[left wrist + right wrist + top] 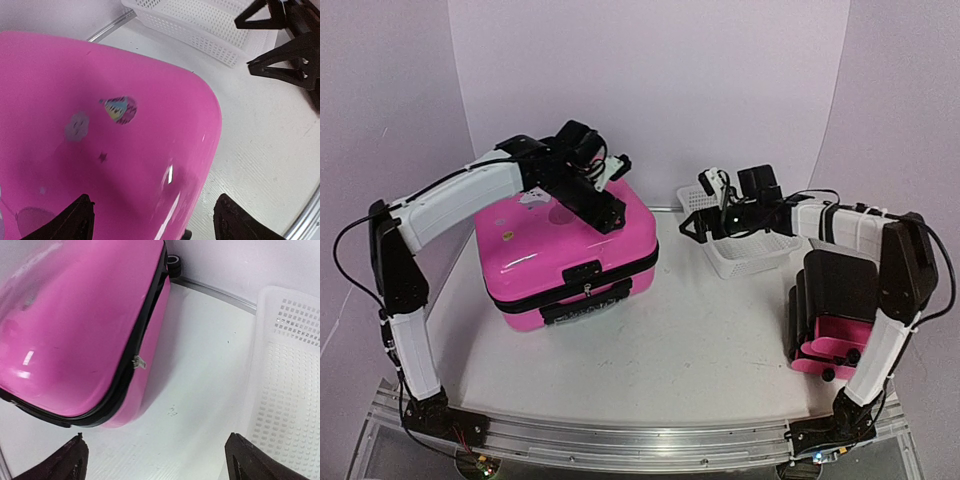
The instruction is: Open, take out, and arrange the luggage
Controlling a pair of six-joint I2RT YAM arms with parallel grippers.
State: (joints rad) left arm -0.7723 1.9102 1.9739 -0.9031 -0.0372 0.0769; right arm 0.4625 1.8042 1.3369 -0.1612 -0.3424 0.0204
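The hot-pink luggage [570,255] lies flat and closed on the table's left half, with its black zipper band [127,375] all round and stickers [120,109] on the lid. A small metal zipper pull [138,361] hangs on the side facing the basket, and one wheel [173,262] shows at its far corner. My left gripper [605,212] hovers open just over the lid's right edge, empty; in the left wrist view [157,225] its jaws are spread wide. My right gripper [693,226] is open and empty, raised between luggage and basket, also seen in its wrist view [160,465].
A white mesh basket [750,250] stands right of the luggage, close to my right gripper; it also shows in the right wrist view [290,380]. A small black cabinet with pink drawers [835,310] stands at the right front. A raised table rim [650,435] runs along the near edge.
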